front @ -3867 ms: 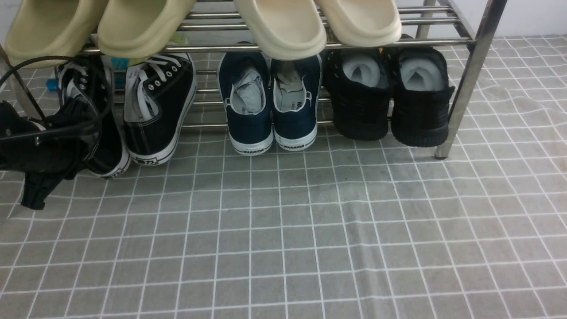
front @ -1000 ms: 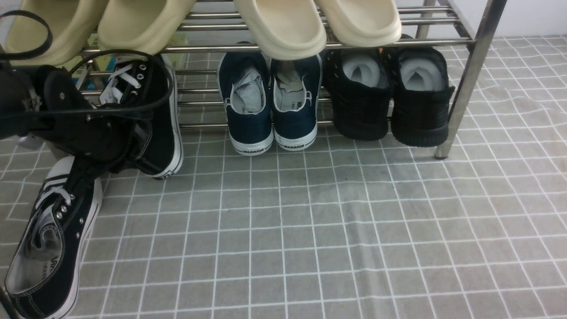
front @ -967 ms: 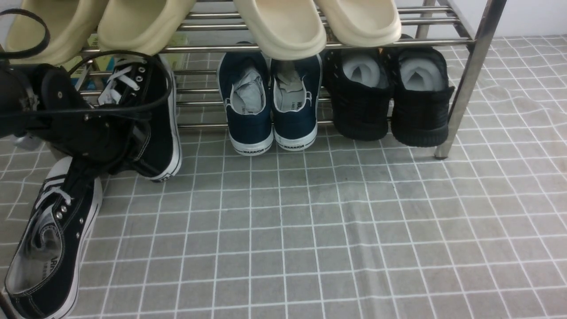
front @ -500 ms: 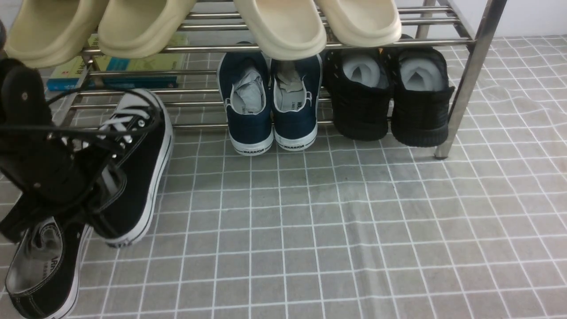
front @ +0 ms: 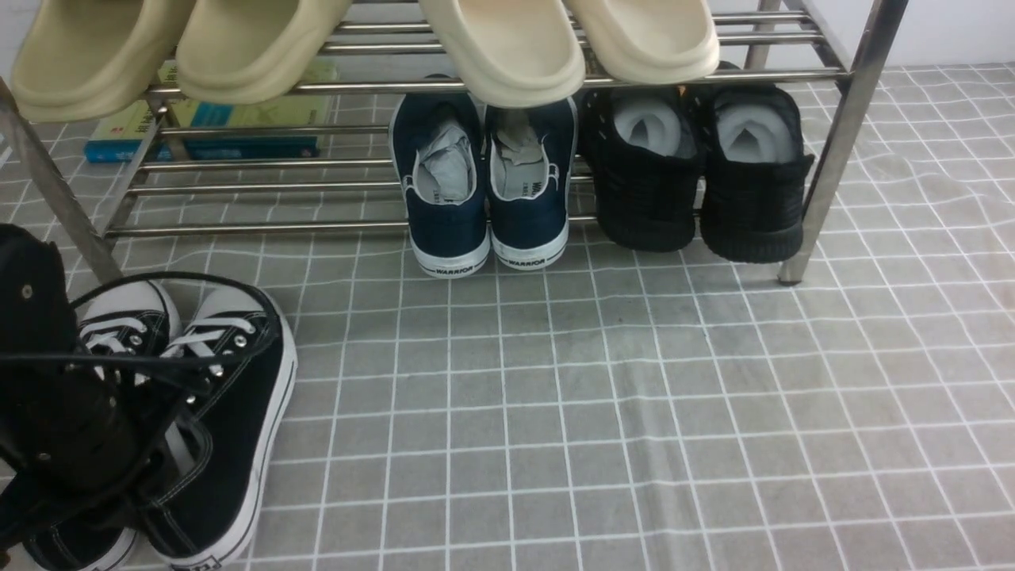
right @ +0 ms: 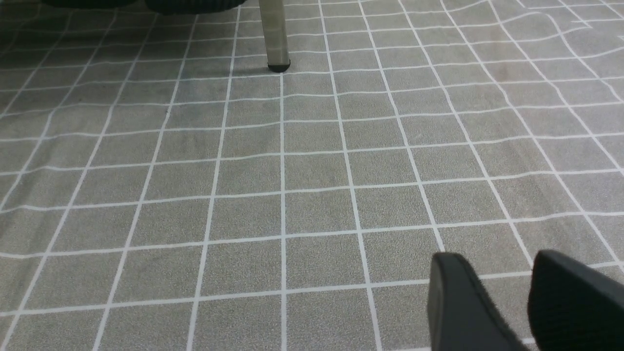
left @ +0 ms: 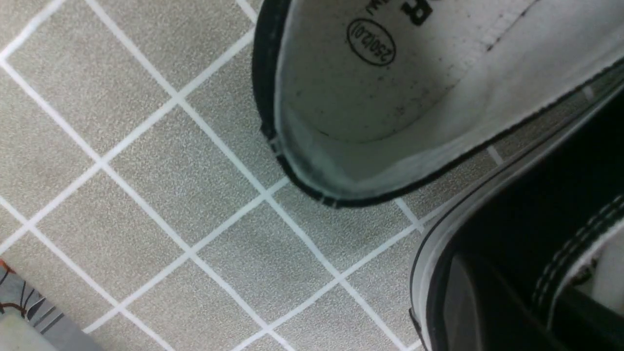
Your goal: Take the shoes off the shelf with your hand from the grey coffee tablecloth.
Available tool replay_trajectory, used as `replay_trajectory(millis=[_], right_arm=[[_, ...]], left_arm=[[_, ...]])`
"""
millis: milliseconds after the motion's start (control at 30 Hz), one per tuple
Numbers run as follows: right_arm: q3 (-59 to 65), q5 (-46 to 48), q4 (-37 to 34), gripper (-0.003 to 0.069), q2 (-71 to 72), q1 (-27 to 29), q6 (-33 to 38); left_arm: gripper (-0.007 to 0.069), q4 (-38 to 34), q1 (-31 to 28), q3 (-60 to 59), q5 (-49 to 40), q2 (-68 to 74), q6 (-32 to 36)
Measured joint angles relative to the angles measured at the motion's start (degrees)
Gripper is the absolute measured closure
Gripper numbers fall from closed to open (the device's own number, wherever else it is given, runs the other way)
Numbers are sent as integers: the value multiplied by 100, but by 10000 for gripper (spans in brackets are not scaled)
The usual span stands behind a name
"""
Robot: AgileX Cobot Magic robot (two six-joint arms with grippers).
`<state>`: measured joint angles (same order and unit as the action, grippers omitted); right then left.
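Note:
Both black canvas shoes lie side by side on the grey coffee tablecloth [front: 603, 412] at the near left, off the shelf [front: 833, 159]. The right-hand shoe [front: 230, 428] has my left gripper [front: 158, 468], the hand, shut on its heel collar. Its cable loops over the laces. The other shoe [front: 127, 309] shows its white toe cap beside it. In the left wrist view the held shoe [left: 536, 214] fills the corner, next to the other shoe's white-lined heel [left: 351, 97]. My right gripper [right: 512, 292] hovers open over bare cloth [right: 292, 170].
Navy WARRIOR sneakers [front: 484, 182] and all-black knit shoes [front: 698, 174] stay on the lower tier. Beige slippers [front: 507, 47] overhang the top tier. Books [front: 206, 135] lie behind the lower bars. A shelf leg [right: 274, 34] stands ahead of the right gripper.
My left gripper has carried the second shoe from the shelf's lower tier down and toward me, beside the first one on the cloth. The shelf's left part now shows bare bars.

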<state>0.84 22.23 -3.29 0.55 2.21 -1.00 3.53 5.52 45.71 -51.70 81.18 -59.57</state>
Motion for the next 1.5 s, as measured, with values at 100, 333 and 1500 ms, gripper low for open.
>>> replay_trajectory(millis=[100, 333, 1500], right_arm=[[0, 0, 0, 420, 0, 0, 0], [0, 0, 0, 420, 0, 0, 0], [0, 0, 0, 420, 0, 0, 0]], left_arm=[[596, 113, 0, -52, 34, 0, 0], [573, 413, 0, -53, 45, 0, 0], [623, -1905, 0, -1656, 1049, -5674, 6378]])
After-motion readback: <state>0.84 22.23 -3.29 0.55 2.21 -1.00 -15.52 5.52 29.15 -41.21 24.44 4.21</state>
